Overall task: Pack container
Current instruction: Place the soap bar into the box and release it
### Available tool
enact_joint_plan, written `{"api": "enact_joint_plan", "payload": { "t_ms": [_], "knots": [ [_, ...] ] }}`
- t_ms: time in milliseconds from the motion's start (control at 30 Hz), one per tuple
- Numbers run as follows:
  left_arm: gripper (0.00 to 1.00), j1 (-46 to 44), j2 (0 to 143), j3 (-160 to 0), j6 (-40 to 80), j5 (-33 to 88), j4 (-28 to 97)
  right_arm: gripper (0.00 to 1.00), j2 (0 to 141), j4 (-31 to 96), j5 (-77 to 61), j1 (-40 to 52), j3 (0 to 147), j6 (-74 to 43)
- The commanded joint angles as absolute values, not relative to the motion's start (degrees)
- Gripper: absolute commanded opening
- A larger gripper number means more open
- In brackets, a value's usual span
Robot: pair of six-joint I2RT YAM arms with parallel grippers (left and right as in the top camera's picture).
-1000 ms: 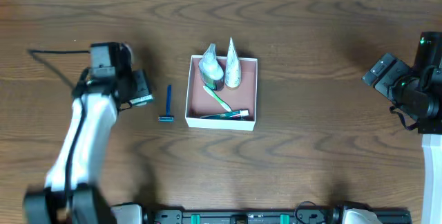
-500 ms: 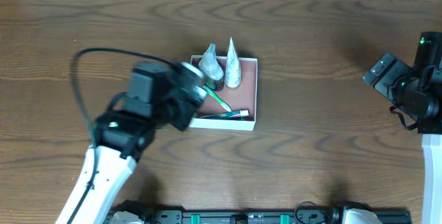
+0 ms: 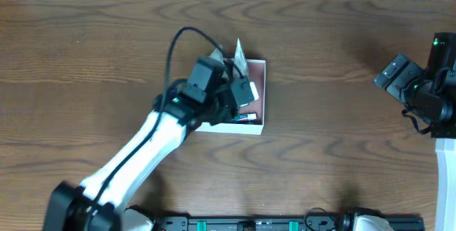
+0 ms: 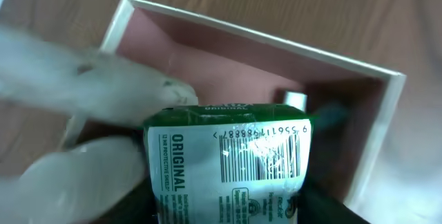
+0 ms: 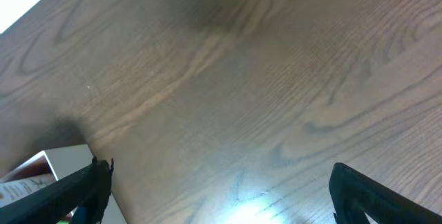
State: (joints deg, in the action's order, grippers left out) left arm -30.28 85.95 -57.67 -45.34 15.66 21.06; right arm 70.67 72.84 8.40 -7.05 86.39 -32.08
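Container [image 3: 242,127]: mid-counter [image 3: 342,45], open top, right under my L claw [image 3: 241,92].
L claw: clamped on green pack [image 4: 228,162], hovering over box's middle.
R claw [image 5: 221,186]: fingers apart, empty, out at counter's 3 o'clock edge.
Inside: white tubes [image 4: 90,86], tips poking past the 12 o'clock wall.
Handling: prob. light, w/ thin stiff walls; likely skids if bumped.
Hold: I'd pinch the bare 3 o'clock wall at the rim.

White-walled pink container [image 4: 228,58], green packet [image 4: 231,165]
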Motion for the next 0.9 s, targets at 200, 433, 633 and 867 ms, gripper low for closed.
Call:
{"api": "enact_joint_plan", "payload": {
  "t_ms": [200, 433, 633, 867],
  "knots": [
    [0.36, -30.3, 94.4, -58.2, -49.1, 15.2, 15.3, 0.99, 70.5, 72.9, 8.6, -7.4, 86.4, -32.7],
    [0.43, -30.3, 95.0, -58.2, -48.6, 15.2, 14.5, 0.99, 70.5, 72.9, 8.6, -7.4, 86.4, -32.7],
    [0.53, -30.3, 90.3, -58.2, -43.9, 14.7, 19.9, 0.99, 70.5, 72.9, 8.6, -7.4, 86.4, -32.8],
    [0.98, -30.3, 77.5, -58.2, -41.9, 14.7, 29.6, 0.99, 70.5, 72.9, 8.6, -7.4, 86.4, -32.7]
  ]
}}
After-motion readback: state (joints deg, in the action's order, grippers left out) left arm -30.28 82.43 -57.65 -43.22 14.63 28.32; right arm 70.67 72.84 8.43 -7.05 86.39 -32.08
